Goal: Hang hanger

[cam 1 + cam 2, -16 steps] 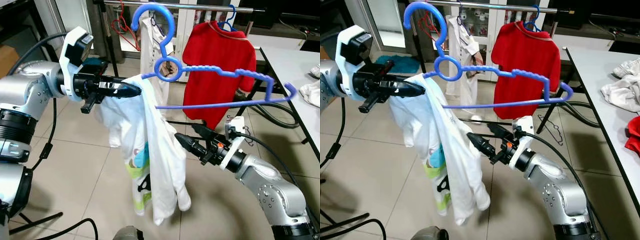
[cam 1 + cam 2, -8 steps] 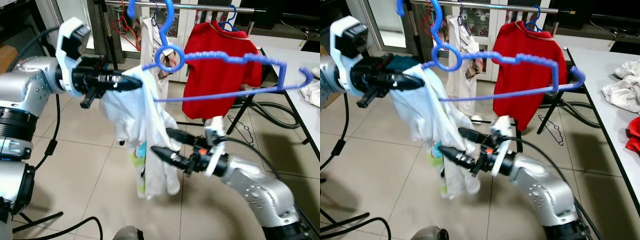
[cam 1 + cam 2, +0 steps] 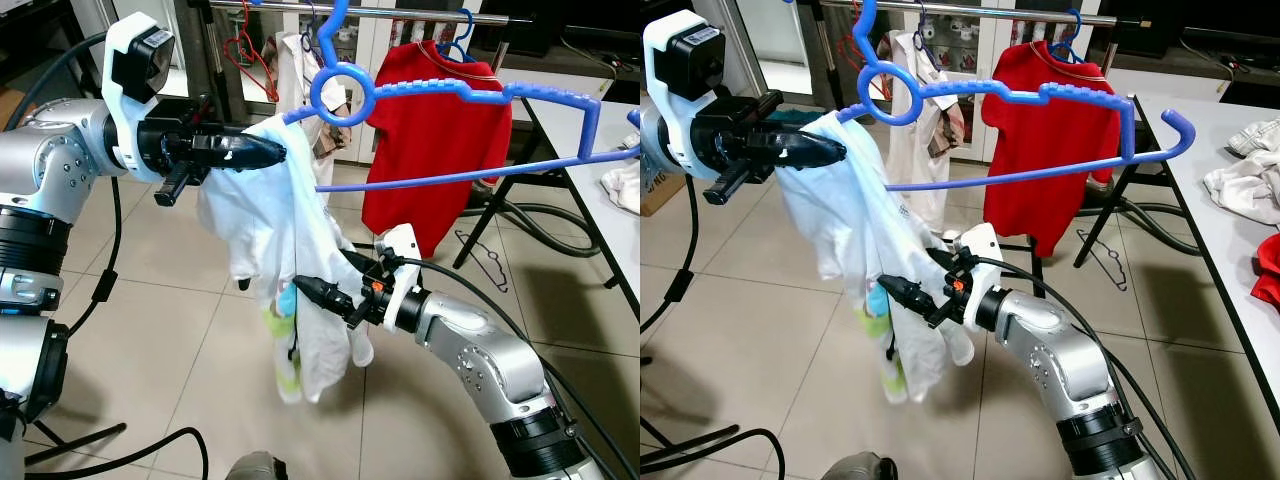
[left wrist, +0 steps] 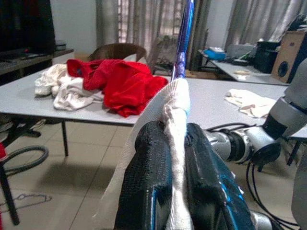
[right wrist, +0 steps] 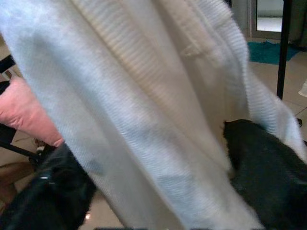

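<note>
A large blue hanger [image 3: 460, 95] is held up high, its hook well in front of the metal rail [image 3: 400, 12]. A white shirt [image 3: 290, 250] is draped over the hanger's left end and hangs down. My left gripper [image 3: 270, 153] is shut on that end, pinching cloth and blue plastic together, as the left wrist view shows between its fingers [image 4: 148, 177]. My right gripper [image 3: 320, 272] is lower, open, with its fingers astride the hanging shirt. In the right wrist view the shirt [image 5: 144, 110] passes between the fingers [image 5: 268, 163].
A red shirt [image 3: 435, 130] on a small blue hanger and a pale garment [image 3: 300, 70] hang from the rail behind. Red hangers [image 3: 245, 50] hang further left. A grey table [image 3: 575, 120] with clothes stands at the right. Cables [image 3: 150, 455] lie on the tiled floor.
The left arm has raised the hanger, so its hook is out of the top of the picture. My right gripper has moved left from beside the shirt to astride its lower part.
</note>
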Motion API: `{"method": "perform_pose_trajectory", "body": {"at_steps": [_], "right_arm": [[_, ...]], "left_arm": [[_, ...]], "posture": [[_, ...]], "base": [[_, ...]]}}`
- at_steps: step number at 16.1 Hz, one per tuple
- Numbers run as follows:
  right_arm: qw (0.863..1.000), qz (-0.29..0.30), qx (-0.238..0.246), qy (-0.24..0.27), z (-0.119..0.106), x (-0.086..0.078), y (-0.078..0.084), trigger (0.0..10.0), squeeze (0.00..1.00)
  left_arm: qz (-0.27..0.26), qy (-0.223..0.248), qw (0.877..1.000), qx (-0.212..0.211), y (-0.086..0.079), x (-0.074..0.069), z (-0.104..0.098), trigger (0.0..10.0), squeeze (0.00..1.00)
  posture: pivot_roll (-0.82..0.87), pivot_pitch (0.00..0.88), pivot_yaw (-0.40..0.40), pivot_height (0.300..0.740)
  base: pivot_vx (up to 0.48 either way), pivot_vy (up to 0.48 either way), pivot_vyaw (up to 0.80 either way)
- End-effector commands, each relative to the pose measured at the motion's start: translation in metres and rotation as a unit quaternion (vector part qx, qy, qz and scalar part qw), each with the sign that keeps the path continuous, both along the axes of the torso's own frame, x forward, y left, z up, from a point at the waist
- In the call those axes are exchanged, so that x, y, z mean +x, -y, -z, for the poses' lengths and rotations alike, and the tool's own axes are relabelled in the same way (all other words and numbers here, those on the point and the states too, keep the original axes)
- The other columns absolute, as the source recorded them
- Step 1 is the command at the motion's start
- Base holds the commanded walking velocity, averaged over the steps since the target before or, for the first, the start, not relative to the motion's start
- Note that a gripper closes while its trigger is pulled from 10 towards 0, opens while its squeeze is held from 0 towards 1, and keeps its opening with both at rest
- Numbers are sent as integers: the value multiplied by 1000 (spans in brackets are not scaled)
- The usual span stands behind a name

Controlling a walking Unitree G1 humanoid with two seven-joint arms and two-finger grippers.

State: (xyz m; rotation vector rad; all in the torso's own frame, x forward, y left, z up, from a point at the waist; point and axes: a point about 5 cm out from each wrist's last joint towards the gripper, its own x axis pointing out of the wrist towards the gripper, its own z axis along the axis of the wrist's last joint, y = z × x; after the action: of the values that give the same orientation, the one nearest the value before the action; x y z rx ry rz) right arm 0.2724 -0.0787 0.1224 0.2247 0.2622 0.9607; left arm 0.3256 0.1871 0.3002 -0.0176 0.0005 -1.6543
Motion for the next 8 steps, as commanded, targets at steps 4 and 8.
{"method": "perform_pose_trajectory", "body": {"at_steps": [4, 8], "right_arm": [[1000, 9, 8, -9, 7, -8, 20, 5333, 0], [999, 18, 31, -20, 10, -7, 27, 3294, 0]], "left_arm": [[-30, 35, 999, -2, -16, -1, -20, 0, 0], [-32, 39, 999, -4, -17, -1, -23, 0, 0]], "posture": [[57, 0, 31, 740], [60, 0, 31, 740]], "base": [[0, 0, 0], [0, 0, 0]]}}
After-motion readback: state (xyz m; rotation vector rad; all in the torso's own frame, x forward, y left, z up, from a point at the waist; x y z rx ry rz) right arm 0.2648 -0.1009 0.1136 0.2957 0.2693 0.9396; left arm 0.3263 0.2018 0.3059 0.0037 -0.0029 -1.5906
